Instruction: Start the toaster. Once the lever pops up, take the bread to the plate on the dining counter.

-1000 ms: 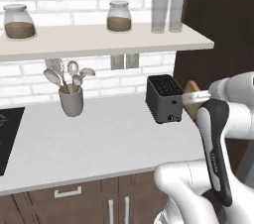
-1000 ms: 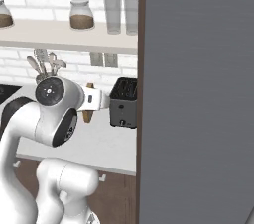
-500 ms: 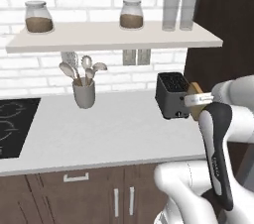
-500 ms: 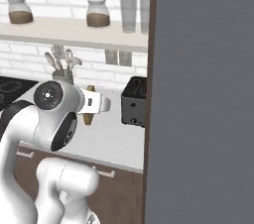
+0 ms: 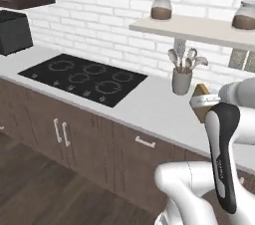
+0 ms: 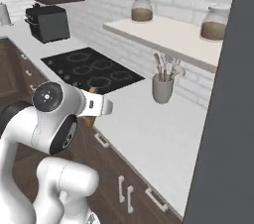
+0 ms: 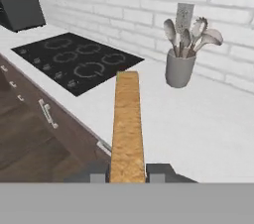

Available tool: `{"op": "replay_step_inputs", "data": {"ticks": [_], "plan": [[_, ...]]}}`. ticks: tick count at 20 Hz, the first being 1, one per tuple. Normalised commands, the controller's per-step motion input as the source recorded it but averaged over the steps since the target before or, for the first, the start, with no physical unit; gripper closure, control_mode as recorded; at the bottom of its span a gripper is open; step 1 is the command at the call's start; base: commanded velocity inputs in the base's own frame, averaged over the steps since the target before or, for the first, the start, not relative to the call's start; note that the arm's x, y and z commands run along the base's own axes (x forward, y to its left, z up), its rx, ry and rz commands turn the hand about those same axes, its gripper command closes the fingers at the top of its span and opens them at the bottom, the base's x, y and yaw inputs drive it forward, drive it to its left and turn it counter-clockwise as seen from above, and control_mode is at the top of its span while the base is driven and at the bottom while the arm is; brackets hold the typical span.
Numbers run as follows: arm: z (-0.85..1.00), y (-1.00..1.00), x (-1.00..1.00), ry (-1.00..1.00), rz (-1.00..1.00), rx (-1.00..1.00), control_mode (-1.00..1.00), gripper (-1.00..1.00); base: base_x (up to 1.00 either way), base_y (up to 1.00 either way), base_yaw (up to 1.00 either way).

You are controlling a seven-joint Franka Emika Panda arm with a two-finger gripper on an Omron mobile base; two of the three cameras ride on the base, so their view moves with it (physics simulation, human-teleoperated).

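Since the earlier frames the base has swung left, so both base views now look over a different stretch of kitchen: the toaster has passed out of sight and a black cooktop [image 5: 83, 78] now lies in the pale counter [image 5: 149, 107]. Dark wood cabinets [image 5: 74, 139] run below the counter, and a white brick wall [image 5: 109, 10] rises behind it. A shelf [image 5: 199, 29] on that wall carries two lidded jars [image 5: 161, 7]. A grey utensil cup [image 7: 179, 68] with spoons stands on the counter near the cooktop's right end. The tool [image 7: 128, 172] is clenched on the bread [image 7: 127, 124], seen edge-on in the hand view, held above the counter's front edge between cooktop and cup.
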Motion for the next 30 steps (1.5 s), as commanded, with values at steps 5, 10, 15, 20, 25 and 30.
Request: {"op": "replay_step_inputs", "data": {"ticks": [5,10,15,20,25,30], "plan": [[0.0,0.0,0.0,0.0,0.0,0.0,1.0,1.0,-0.09,0.0,1.0],[0.0,0.0,0.0,0.0,0.0,0.0,1.0,1.0,-0.07,0.0,1.0],[0.0,0.0,0.0,0.0,0.0,0.0,1.0,1.0,-0.05,0.0,1.0],[0.0,0.0,0.0,0.0,0.0,0.0,1.0,1.0,-0.03,0.0,1.0],[0.0,0.0,0.0,0.0,0.0,0.0,1.0,1.0,-0.02,0.0,1.0],[0.0,0.0,0.0,0.0,0.0,0.0,1.0,1.0,-0.04,0.0,1.0]]}}
